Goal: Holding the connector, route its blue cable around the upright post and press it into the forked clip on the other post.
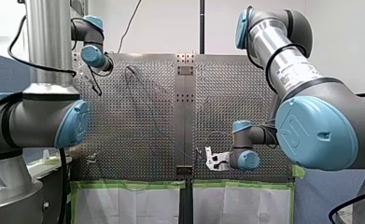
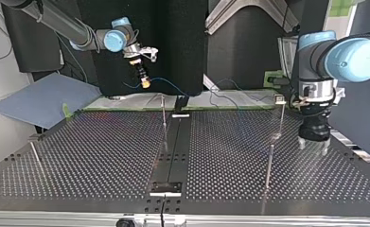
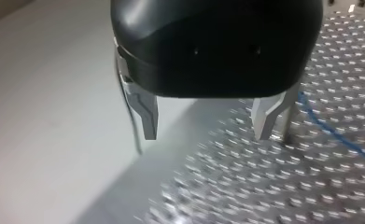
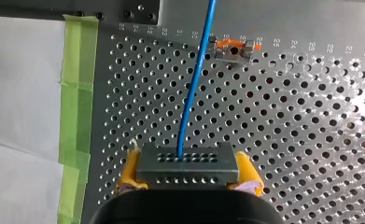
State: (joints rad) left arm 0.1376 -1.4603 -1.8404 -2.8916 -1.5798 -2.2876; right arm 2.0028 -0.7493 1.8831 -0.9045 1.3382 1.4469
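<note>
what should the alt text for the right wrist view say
My right tool, with yellow pads, grips a grey connector from both sides. A blue cable leaves the connector and runs straight ahead over the perforated table, passing close beside a small metal and orange fitting. A strip of green tape lines the table's edge.

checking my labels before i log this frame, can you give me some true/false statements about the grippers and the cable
1. My right gripper is shut on the connector. True.
2. My left gripper grips the blue cable. False: it is open and empty, and the cable lies beside it.
3. The right gripper's pads are yellow. True.
4. The connector rests on the perforated table. False: the top view shows it held up above the table.
</note>
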